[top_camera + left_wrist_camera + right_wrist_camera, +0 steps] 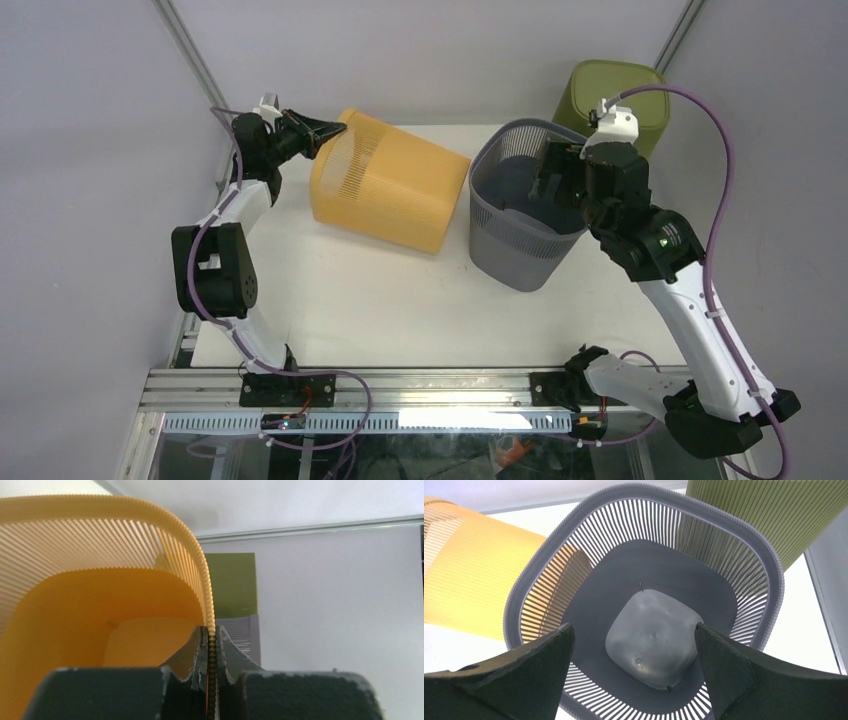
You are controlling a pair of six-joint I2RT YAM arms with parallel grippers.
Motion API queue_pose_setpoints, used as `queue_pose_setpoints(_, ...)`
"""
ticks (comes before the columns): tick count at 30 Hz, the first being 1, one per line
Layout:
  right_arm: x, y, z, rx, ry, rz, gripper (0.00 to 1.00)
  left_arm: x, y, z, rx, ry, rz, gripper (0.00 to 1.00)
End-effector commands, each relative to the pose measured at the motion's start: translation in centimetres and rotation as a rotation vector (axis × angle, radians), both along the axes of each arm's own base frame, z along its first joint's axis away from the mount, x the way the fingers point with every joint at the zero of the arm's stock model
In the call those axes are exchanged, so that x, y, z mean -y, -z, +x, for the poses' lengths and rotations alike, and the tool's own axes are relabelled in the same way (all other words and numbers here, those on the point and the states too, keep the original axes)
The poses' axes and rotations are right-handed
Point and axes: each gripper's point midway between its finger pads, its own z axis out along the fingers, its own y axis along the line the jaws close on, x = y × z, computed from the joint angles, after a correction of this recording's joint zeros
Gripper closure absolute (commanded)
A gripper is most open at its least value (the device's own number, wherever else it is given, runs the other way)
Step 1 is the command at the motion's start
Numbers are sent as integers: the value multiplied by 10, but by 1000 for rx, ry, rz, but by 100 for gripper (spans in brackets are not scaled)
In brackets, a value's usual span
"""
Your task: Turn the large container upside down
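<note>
A large orange ribbed container lies tilted on its side on the white table, its open mouth facing left. My left gripper is shut on its upper rim at the far left; in the left wrist view the jaws pinch the serrated rim and I look into the container's inside. A grey slotted container stands upright to its right. My right gripper hovers over the grey container's mouth, open and empty; the right wrist view looks down at the container's floor between the spread fingers.
A green ribbed container stands at the back right, behind the grey one; it also shows in the right wrist view and the left wrist view. The orange and grey containers nearly touch. Walls close in at left, back and right.
</note>
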Motion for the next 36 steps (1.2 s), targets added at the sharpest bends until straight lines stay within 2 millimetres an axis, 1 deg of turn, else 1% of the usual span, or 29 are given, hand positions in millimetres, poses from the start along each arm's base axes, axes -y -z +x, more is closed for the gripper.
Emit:
queue_pose_setpoints(1,-9,-11,-8,-31,-55,24,7,-7,13,-1,23,24,15,100)
queue_pose_setpoints(4,-28,-5,-12,-120,-169,1,6,-13,30,-1,-11,10,64,100)
queue_pose_setpoints(8,-71,13,-22,-166,-429,-2,7,-30,55,1,-74,-11,120,100)
queue_pose_setpoints(10,-90,22,-31,-191,-552,-9,11,-36,67,-1,-98,3,123,100)
queue_pose_setpoints(13,-104,39,-39,-255,-650,-65,18,-43,86,-5,-134,25,125,100)
queue_pose_setpoints(16,-106,56,-41,-322,-675,-122,22,-47,106,-8,-174,29,138,100)
queue_pose_setpoints(17,-105,62,-40,-341,-671,-138,27,-48,113,-8,-189,30,149,100)
queue_pose_setpoints(19,-100,72,-35,-371,-627,-171,40,-49,125,-9,-215,36,160,100)
queue_pose_setpoints(20,-96,75,-32,-377,-596,-183,49,-50,130,-10,-226,36,167,100)
queue_pose_setpoints(21,-90,76,-28,-377,-553,-192,62,-51,135,-10,-234,36,174,100)
queue_pose_setpoints(23,-79,75,-21,-370,-461,-208,91,-54,143,-9,-250,29,198,100)
queue_pose_setpoints(24,-73,72,-18,-365,-412,-207,100,-56,148,-8,-256,28,219,100)
queue_pose_setpoints(27,-61,64,-16,-365,-294,-179,100,-62,159,-7,-276,26,262,100)
queue_pose_setpoints(30,-45,61,-13,-389,-153,-175,99,-64,161,-5,-274,27,275,100)
queue_pose_setpoints(31,-42,61,-12,-395,-130,-181,88,-64,161,-5,-273,30,275,100)
queue_pose_setpoints(32,-40,63,-11,-402,-108,-186,69,-64,161,-5,-273,33,274,100)
queue_pose_setpoints(33,-37,63,-9,-402,-81,-192,47,-64,160,-5,-270,33,273,100)
queue_pose_setpoints(34,-36,60,-8,-398,-65,-190,33,-63,158,-5,-266,35,271,100)
queue_pose_setpoints(35,-37,54,-5,-383,-58,-179,25,-63,157,-5,-261,40,270,100)
queue_pose_setpoints(36,-39,45,-2,-355,-50,-160,21,-62,155,-6,-256,43,270,100)
